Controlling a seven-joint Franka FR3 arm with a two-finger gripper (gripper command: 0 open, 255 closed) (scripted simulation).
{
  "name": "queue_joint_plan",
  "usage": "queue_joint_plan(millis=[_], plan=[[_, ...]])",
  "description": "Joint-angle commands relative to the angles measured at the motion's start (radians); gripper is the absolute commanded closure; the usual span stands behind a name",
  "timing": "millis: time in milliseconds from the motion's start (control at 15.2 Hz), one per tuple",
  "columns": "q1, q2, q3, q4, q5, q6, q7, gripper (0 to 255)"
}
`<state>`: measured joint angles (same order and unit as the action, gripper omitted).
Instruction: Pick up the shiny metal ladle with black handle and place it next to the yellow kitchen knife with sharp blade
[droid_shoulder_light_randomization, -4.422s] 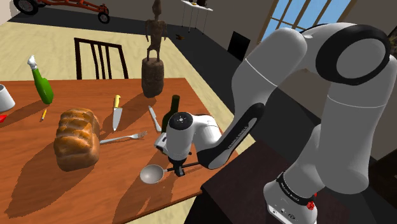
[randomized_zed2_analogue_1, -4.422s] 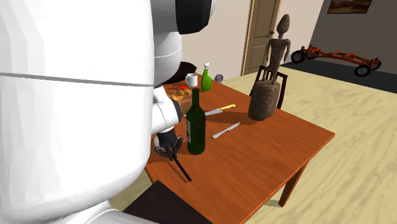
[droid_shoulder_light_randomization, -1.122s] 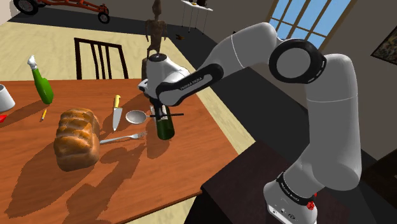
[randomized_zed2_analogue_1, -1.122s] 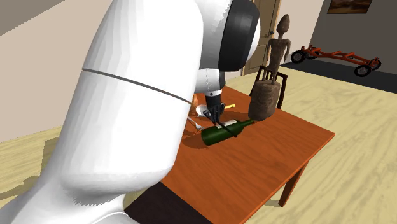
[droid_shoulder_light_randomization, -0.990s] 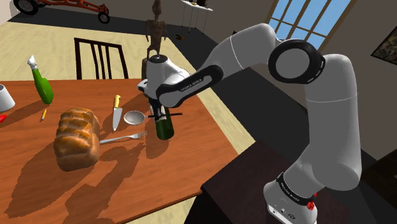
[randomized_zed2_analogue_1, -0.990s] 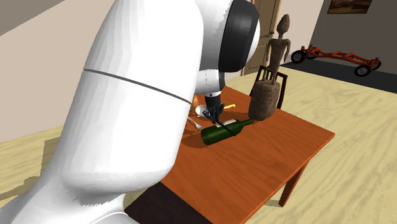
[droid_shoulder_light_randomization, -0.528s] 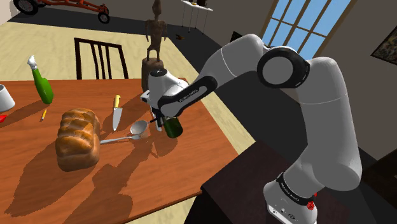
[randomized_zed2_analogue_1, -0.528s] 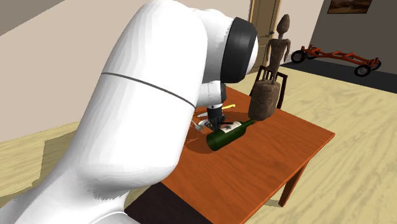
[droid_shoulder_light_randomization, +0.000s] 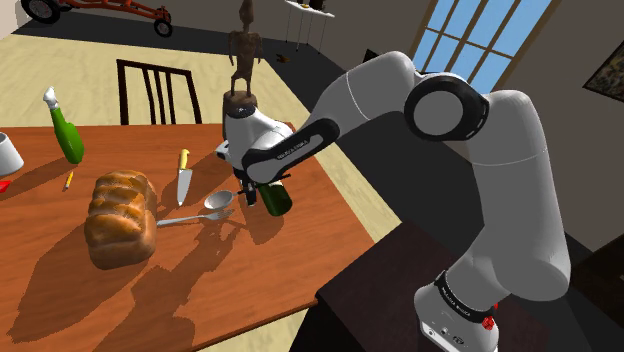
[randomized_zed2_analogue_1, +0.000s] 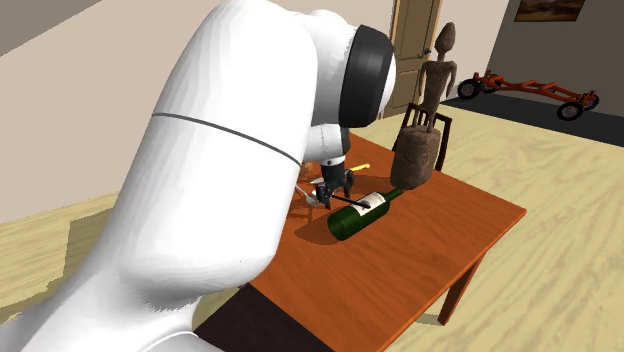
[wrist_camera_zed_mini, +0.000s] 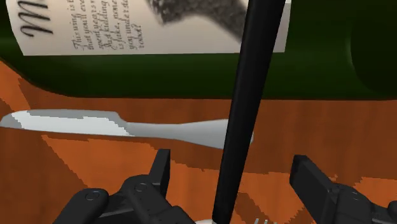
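Shiny metal ladle with black handle (droid_shoulder_light_randomization: 217, 201) lay bowl-up on the brown wooden table (droid_shoulder_light_randomization: 150, 290) in the shoulder view, near one yellow-handled kitchen knife (droid_shoulder_light_randomization: 183, 175) and one silver fork (droid_shoulder_light_randomization: 190, 217). The black two-finger gripper (droid_shoulder_light_randomization: 245, 193) hung over its handle. One bread loaf (droid_shoulder_light_randomization: 120, 218); two green bottles, one lying (droid_shoulder_light_randomization: 272, 197), one upright (droid_shoulder_light_randomization: 63, 127).

Second exterior view: gripper (randomized_zed2_analogue_1: 333, 193) sat low beside the lying bottle (randomized_zed2_analogue_1: 360, 213); one wooden statue (randomized_zed2_analogue_1: 425, 125).

Wrist view: fingers (wrist_camera_zed_mini: 159, 175) stood spread, the ladle handle (wrist_camera_zed_mini: 248, 95) between them touching neither, crossing the bottle and one silver table knife (wrist_camera_zed_mini: 95, 122).
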<state>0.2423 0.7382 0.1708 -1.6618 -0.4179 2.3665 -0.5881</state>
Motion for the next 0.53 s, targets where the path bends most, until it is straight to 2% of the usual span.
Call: queue_joint_plan(millis=[0, 198, 462], plan=[[0.032, -0.026, -0.004, 0.016, -0.011, -0.042, 0.028, 0], [0.085, -0.051, -0.009, 0.062, -0.029, -0.116, 0.069, 0], [0.083, -0.016, -0.018, 0.066, -0.039, -0.083, 0.074, 0]])
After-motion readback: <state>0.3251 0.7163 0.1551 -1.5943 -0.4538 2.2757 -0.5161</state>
